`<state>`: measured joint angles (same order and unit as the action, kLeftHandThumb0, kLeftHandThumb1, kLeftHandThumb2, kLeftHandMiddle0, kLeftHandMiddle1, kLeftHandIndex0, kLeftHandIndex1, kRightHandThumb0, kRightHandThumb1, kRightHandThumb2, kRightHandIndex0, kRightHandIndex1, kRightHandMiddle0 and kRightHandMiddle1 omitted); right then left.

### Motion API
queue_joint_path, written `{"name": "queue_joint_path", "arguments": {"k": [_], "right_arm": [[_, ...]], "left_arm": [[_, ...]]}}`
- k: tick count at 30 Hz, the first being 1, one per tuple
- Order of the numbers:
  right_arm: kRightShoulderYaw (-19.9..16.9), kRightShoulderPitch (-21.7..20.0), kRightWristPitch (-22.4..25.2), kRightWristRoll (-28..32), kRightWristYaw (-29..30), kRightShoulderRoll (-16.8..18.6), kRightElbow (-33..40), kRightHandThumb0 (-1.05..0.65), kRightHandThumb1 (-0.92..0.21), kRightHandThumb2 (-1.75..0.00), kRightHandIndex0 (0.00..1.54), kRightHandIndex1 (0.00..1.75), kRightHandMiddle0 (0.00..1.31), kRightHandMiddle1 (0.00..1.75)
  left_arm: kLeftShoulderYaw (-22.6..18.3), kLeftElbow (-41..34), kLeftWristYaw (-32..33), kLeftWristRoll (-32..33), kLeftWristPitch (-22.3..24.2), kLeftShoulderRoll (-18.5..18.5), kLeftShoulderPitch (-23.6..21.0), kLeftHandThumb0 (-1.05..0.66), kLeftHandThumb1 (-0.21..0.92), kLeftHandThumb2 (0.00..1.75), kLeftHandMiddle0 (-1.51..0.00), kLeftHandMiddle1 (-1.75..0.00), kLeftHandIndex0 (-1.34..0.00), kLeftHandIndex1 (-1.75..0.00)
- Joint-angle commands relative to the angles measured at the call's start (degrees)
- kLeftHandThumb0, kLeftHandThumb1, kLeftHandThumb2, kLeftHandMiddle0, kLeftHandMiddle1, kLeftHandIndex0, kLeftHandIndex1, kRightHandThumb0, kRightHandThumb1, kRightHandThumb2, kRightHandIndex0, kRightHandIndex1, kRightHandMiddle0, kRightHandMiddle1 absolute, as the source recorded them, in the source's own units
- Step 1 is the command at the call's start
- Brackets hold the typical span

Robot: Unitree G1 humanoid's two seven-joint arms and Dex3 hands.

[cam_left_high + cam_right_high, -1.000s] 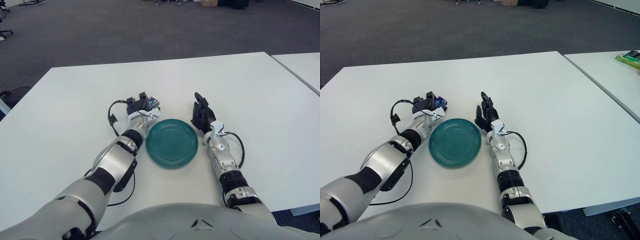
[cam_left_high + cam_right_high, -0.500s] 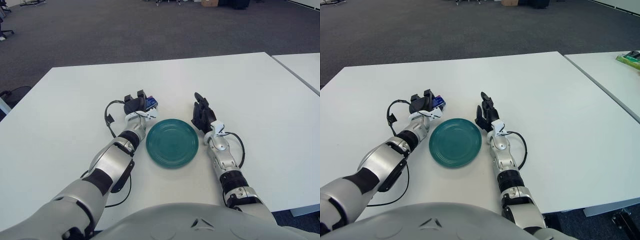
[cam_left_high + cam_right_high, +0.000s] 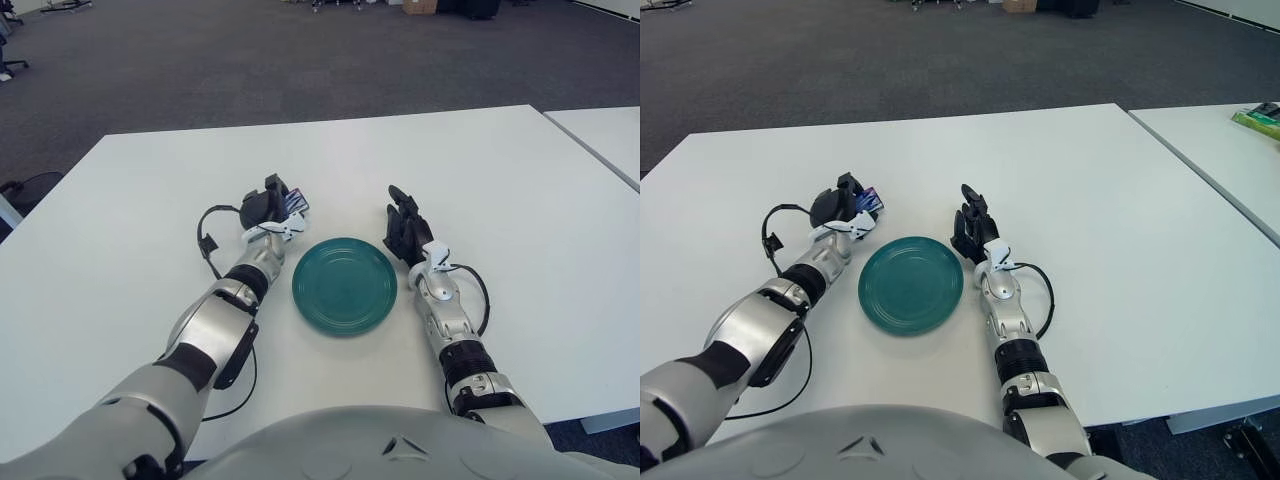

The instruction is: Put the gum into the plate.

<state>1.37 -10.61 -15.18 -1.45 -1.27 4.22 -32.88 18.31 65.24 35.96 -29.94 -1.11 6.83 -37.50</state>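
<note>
Left hand [image 3: 266,208] gripped the blue gum [image 3: 296,201] pack at the green plate's [image 3: 344,285] 11 o'clock; label unreadable. Right hand [image 3: 404,231] lay at 2 o'clock, fingers loosely extended. White surface [image 3: 500,190], grey carpet [image 3: 250,60] beyond.

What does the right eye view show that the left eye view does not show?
Only the right eye view shows a green packet on the neighbouring table at the far right edge. Only the left eye view shows a dark chair base on the carpet at far left. Both show the green plate on the white table, the left hand closed on the gum beyond the plate's left rim, and the right hand beside the plate's right rim.
</note>
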Motion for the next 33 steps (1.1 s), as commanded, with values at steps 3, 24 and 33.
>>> {"name": "queue_joint_path", "arguments": {"k": [3,24,33], "right_arm": [[-0.8,7.1,7.4,0.8,-0.1,0.0,-8.3,-0.72,-0.92,-0.86,0.24,0.02,0.00,0.35],[-0.9,6.1,8.4,1.2,-0.1,0.6,-9.0,-0.71,-0.92,-0.85,0.22,0.00,0.00,0.36],[-0.6,6.0,8.2,0.8,-0.2,0.4,-9.1,-0.72,-0.92,-0.84,0.21,0.00,0.00,0.36]], "left_arm": [[-1.8,-15.2,-1.0,-1.7,-1.8,9.5,1.4,-0.48,0.28,1.35,-1.01,-1.75,-0.63,-1.75],[-0.8,-67.1,-28.8,0.8,-1.5,17.0,14.5,-0.46,0.32,1.31,-1.14,-1.75,-0.60,-1.75],[2.8,-72.7,-44.5,1.9,-3.3,19.3,16.7,-0.46,0.33,1.29,-1.15,-1.75,-0.59,-1.75]]}}
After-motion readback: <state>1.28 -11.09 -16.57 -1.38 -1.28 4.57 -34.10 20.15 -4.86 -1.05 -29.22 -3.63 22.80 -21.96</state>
